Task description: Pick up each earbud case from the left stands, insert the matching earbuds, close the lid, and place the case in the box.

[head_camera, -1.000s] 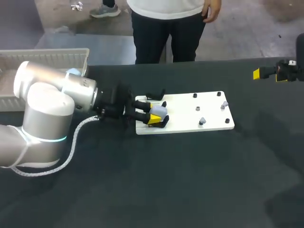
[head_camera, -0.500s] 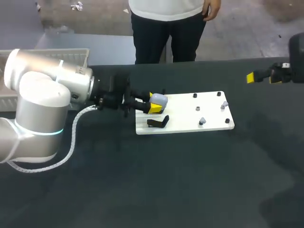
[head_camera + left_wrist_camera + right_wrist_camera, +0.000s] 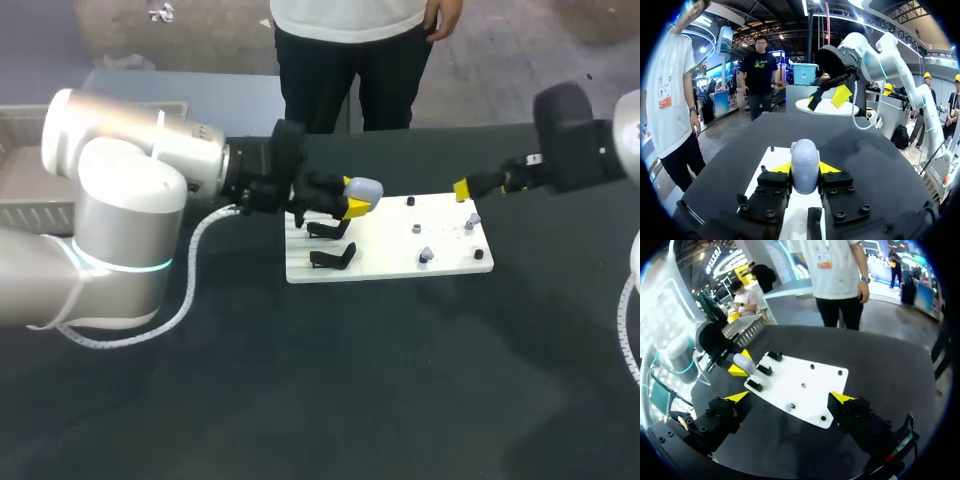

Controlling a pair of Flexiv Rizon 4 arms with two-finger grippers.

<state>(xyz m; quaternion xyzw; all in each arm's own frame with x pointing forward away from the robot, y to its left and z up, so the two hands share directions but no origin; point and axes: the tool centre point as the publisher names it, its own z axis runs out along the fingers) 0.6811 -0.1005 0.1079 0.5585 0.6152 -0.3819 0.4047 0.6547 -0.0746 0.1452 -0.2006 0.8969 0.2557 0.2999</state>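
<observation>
Left end effector [image 3: 805,167] clamps the earbud case [image 3: 805,159] between its fingers, white board [image 3: 395,255] below it; hold it level while your wide-open right end effector [image 3: 790,397] collects earbuds.

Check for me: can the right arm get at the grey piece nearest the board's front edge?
Probably yes. The right gripper is open by the white board's right end, nothing between it and the grey piece; the left gripper, shut on the case, is over the other end.
</observation>
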